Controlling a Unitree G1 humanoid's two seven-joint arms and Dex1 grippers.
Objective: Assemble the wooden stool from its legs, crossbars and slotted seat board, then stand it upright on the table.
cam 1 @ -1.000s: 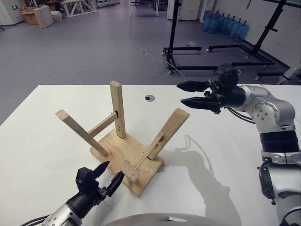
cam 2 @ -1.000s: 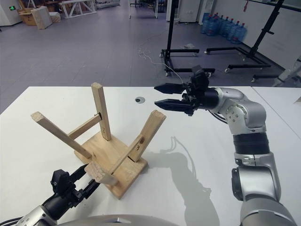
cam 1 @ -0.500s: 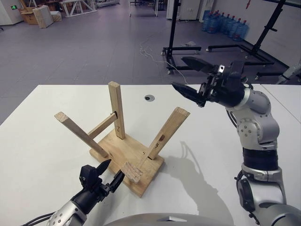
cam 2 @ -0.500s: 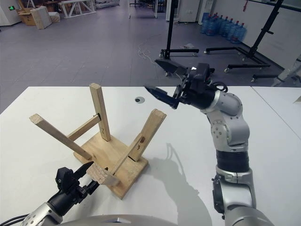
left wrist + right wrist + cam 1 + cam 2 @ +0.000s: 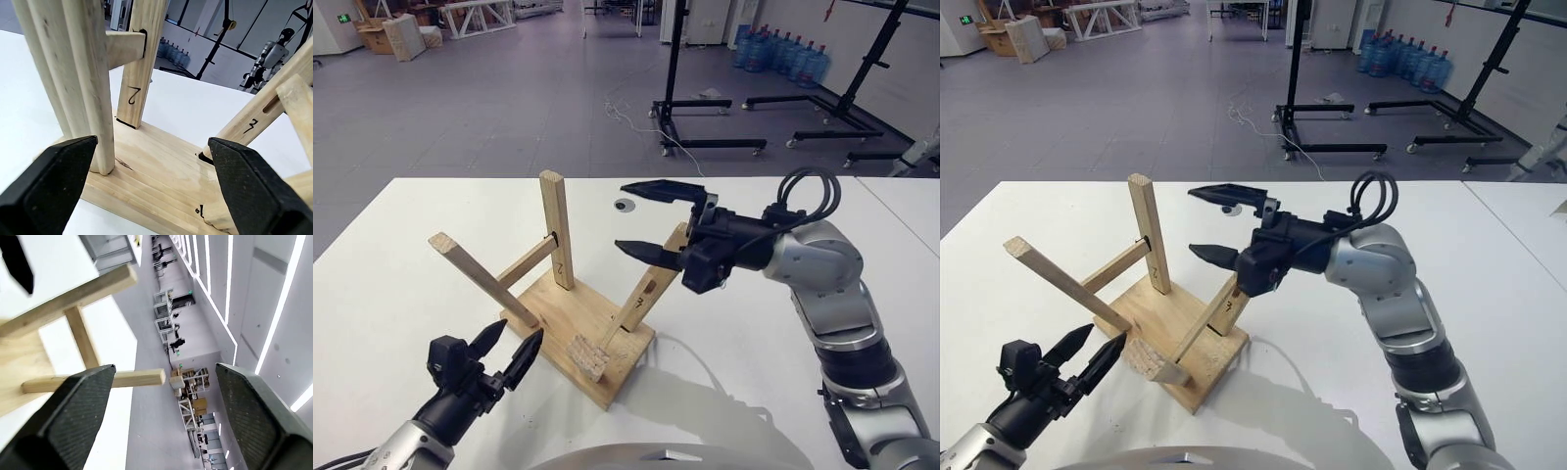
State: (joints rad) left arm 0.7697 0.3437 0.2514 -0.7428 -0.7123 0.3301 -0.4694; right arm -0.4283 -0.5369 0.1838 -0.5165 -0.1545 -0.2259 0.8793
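**Stool upside down on its seat, both grippers empty**

Nearest the robot, the left gripper (image 5: 523, 330) hovered low over the table (image 5: 401, 225). Its jaws were spread and held nothing. It was aimed at the foot of the slanting left leg, probably to steady or reseat that end.

The slotted seat board (image 5: 570, 313) lay flat on the table with the legs pointing up, which suits pressing legs down into its slots. The near leg leaned over, tied by a crossbar (image 5: 615, 331) to the leg marked 3 (image 5: 651, 284). Behind them, another crossbar (image 5: 529, 259) joined the slanting left leg (image 5: 480, 279) to the upright leg marked 2 (image 5: 558, 230).

Farther back, the right gripper (image 5: 620, 215) hung at the top of leg 3 with its jaws wide apart and empty, and its fingers pointed toward leg 2. Its body hid that leg's tip, so contact could not be judged. The stool had yet to be squared up and turned upright.
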